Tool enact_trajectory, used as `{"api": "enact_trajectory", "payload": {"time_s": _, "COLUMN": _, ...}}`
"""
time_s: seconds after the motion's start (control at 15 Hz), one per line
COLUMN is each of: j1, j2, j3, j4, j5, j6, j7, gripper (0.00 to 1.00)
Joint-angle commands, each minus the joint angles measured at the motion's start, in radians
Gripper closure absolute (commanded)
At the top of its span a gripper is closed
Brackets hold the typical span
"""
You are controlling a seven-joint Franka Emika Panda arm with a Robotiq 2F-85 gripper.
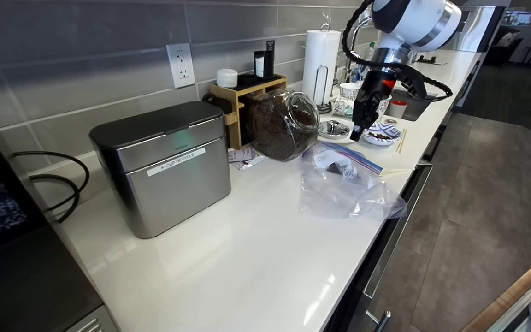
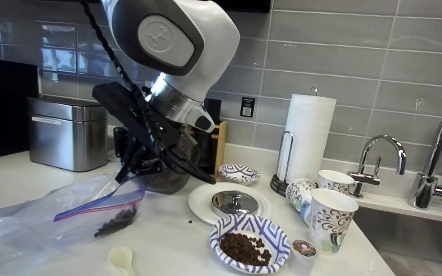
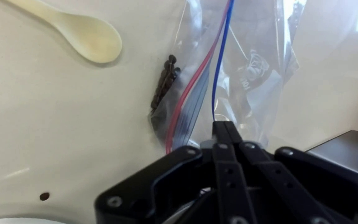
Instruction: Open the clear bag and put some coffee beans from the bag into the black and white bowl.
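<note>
Black gripper [image 3: 227, 126], jaws touching, partly hides the clear bag [image 3: 247, 84]; whether any is pinched, I can't tell.

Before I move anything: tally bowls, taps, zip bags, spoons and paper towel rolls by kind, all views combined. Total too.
Bowls: 2 (front bowl, back bowl)
Taps: 2 (small tap, large tap)
Zip bags: 1 (clear bag)
Spoons: 1 (pale spoon)
Paper towel rolls: 1 (white roll)
Total: 7
</note>
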Motion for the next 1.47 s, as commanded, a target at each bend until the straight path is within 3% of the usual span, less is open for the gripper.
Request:
{"api": "enact_trajectory", "payload": {"time_s": 0.0, "j1": -0.023, "j2": 0.044, "j3": 0.027, "j4": 0.029, "j5": 0.021, "j6": 0.014, "j7": -0.029, "gripper": 1.0}}
{"api": "enact_trajectory", "payload": {"time_s": 1.4, "j1": -0.038, "j2": 0.11, "j3": 0.081, "j4": 0.048, "j5": 0.009, "j6": 0.061, "j7": -0.034, "gripper": 1.0}}
